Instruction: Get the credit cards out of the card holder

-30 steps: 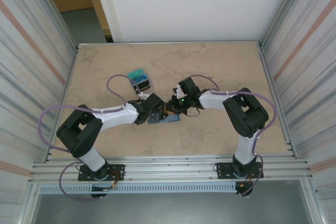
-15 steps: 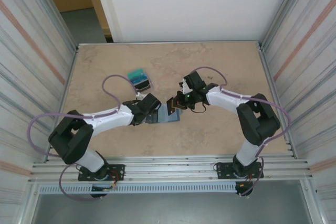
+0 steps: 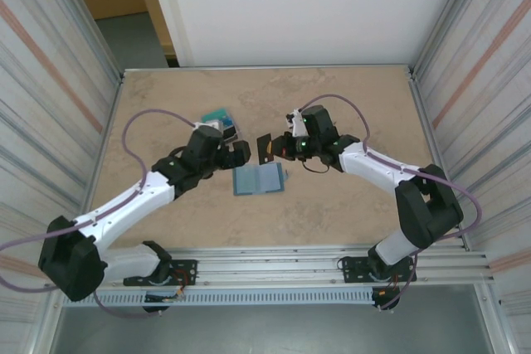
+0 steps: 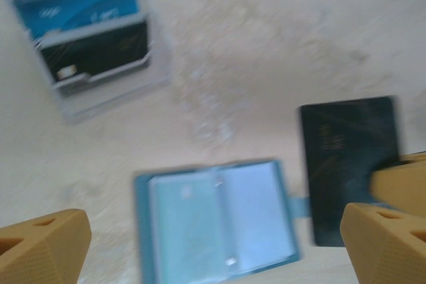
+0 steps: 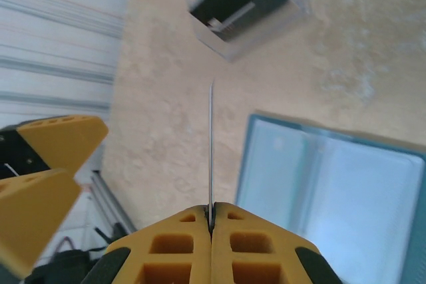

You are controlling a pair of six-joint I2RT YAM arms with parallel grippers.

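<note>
The slate-blue card holder (image 3: 258,179) lies open and flat on the table, its pale inner pockets (image 4: 216,221) facing up. My right gripper (image 3: 275,148) is shut on a dark credit card (image 3: 265,148), held above the table just beyond the holder. That card appears edge-on (image 5: 211,144) in the right wrist view and as a dark rectangle (image 4: 349,167) in the left wrist view. My left gripper (image 3: 239,152) hovers open above the holder's far left side, nothing between its fingers (image 4: 43,247). More credit cards, teal and dark (image 4: 93,38), sit in a clear tray (image 3: 221,124).
The clear tray (image 5: 266,21) with the card pile stands at the far left of the holder. Corrugated metal walls (image 3: 50,105) close in both sides, and a metal rail (image 3: 265,267) runs along the near edge. Bare tabletop (image 3: 357,97) lies at the far right.
The left gripper has lifted off the card holder and shifted slightly toward the far side, still open. The right gripper has risen away with the dark card, leaving the holder lying open.
</note>
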